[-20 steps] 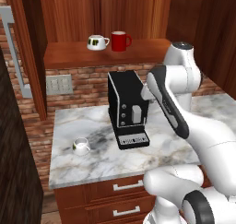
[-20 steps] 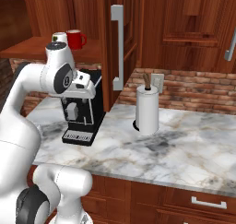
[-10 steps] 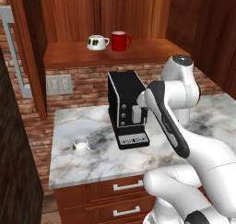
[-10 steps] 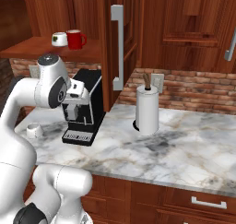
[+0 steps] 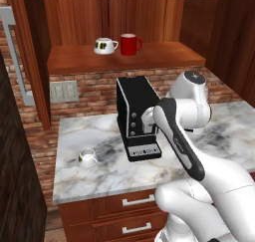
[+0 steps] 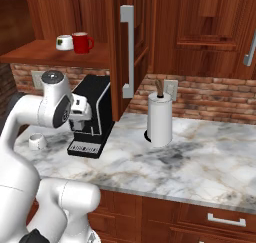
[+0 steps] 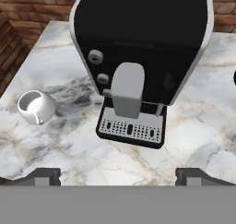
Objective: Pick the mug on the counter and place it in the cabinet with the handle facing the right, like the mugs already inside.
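The jaws stand wide apart and hold nothing, hanging above the worktop in front of the black coffee machine. The small white mug sits upright on the worktop, well to the left of the machine and apart from it. Up in the cabinet, a red mug and a white striped mug stand side by side on the shelf.

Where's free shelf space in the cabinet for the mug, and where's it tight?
The wooden cabinet shelf is bare right of the glossy red mug, and left of the striped white mug. Those two nearly touch. On the marbled counter, the green-marked white mug stands clear left of the black coffee machine.
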You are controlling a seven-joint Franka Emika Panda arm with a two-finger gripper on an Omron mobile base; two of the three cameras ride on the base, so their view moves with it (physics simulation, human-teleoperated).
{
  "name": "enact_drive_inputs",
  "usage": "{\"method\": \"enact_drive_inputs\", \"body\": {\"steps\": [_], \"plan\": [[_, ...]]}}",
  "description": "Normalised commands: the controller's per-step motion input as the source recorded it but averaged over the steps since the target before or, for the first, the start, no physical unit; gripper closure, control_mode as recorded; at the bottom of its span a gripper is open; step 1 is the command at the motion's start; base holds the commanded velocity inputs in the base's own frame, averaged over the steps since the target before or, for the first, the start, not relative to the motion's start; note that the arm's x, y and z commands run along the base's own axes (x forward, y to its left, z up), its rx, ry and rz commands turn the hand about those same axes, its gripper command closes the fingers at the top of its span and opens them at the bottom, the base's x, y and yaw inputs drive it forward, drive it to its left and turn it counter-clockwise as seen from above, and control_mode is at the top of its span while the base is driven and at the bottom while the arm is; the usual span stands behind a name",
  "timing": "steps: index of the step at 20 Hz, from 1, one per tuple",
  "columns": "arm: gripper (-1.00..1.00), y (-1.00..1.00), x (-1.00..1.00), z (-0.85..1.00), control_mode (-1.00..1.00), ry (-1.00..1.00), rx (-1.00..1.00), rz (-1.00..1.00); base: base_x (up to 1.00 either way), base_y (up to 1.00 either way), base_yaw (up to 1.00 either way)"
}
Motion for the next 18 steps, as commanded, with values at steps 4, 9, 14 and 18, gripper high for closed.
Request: {"method": "enact_drive_inputs", "body": {"steps": [4, 9, 14, 18], "plan": [[-1.0, 0.38, 0.0, -0.34, -1.0, 0.0, 0.0, 0.09, 0.0, 0.0, 0.0], [-1.0, 0.47, 0.0, -0.4, -1.0, 0.0, 0.0, 0.09, 0.0, 0.0, 0.0], [-1.0, 0.5, 0.0, -0.46, -1.0, 0.0, 0.0, 0.08, 0.0, 0.0, 0.0], [-1.0, 0.48, 0.0, -0.4, -1.0, 0.0, 0.0, 0.05, 0.0, 0.0, 0.0]]}}
